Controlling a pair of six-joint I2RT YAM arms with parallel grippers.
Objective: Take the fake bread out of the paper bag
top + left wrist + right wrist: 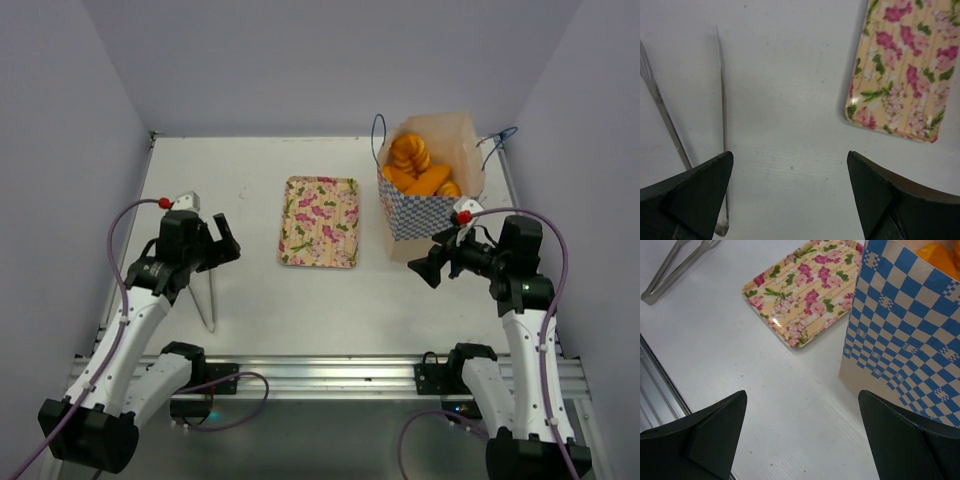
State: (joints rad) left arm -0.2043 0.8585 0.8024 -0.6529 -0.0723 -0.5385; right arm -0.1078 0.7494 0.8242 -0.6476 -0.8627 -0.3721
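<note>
Top view. The paper bag (432,190) stands upright at 1 o'clock on the worktop (250,170), with its mouth open and its checkered band facing the arms. One blue cord handle (378,130) sticks out at each side.

The fake bread (415,165) is inside the bag. Orange-golden ridged pieces are piled up to the rim, and none lies on the worktop.

A floral tray (320,221) lies flat at centre, at 9 o'clock of the bag and apart from it, with nothing on it.

Metal tongs (207,300) lie at 8 o'clock of the tray.

Left gripper (230,238): jaws spread fully wide and holding nothing. It sits above the tongs and points toward 3 o'clock.

Right gripper (428,262): jaws spread fully wide and holding nothing. It is just off the bag's near corner, at 6 o'clock of it, and not touching it.

Right wrist view: the bag's checkered wall is at 1 o'clock, with bare worktop between the jaws.
</note>
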